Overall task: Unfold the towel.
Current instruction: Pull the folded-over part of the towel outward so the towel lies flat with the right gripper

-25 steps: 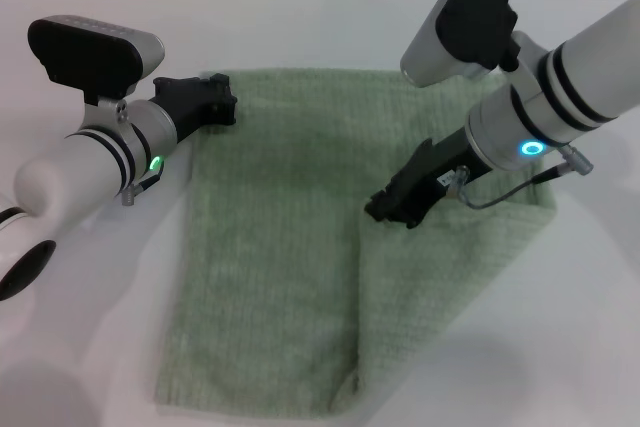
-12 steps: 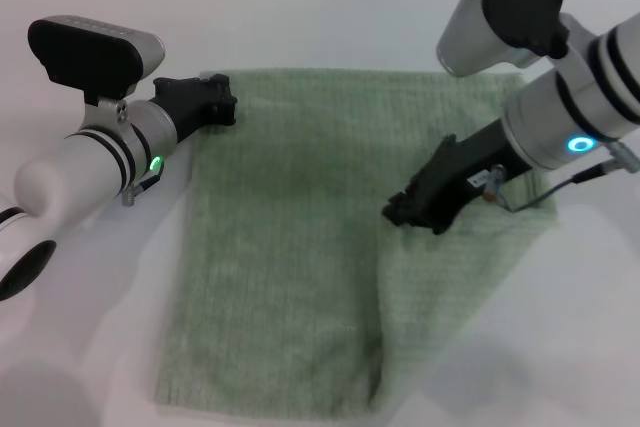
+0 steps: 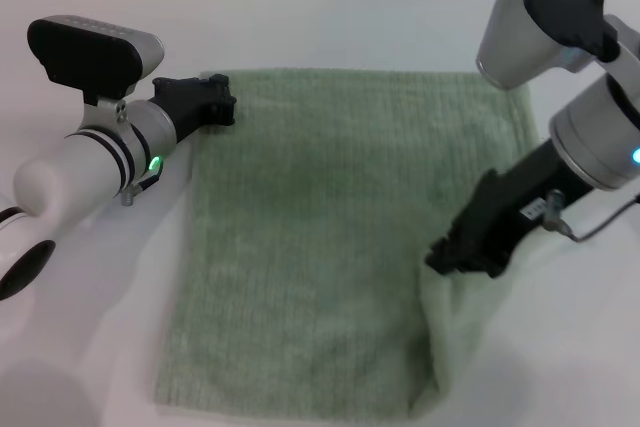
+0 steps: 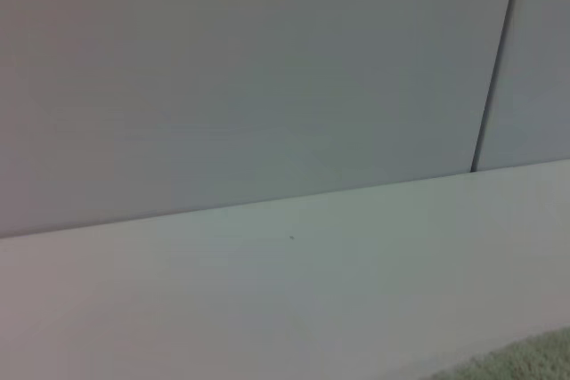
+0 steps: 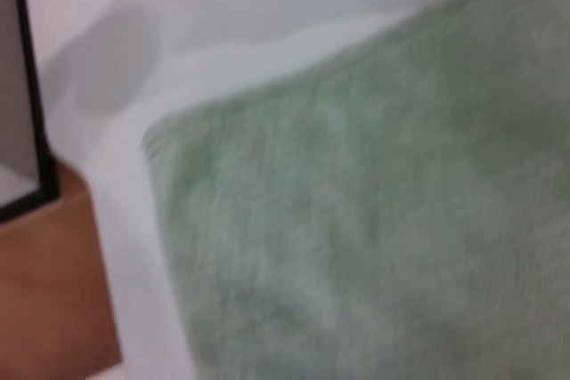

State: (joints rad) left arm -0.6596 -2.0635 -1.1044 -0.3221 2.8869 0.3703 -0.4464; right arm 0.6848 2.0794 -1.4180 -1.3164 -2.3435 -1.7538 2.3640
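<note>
right gripper (image 3: 462, 252) — pinching towel (image 3: 300, 227) fold | left gripper (image 3: 205, 102) — clamped on far-left corner

White table (image 3: 300, 17), grey panelled wall (image 4: 249, 77) behind.

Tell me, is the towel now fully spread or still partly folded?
Partly folded: the towel lies mostly flat, but the right gripper lifts its near right corner off the table.

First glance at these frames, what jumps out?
The pale green towel covers most of the white table, lying nearly flat. The right gripper is at its near right side, where a fold of cloth is lifted off the table and hangs below the fingers. The left gripper sits at the towel's far left corner.
</note>
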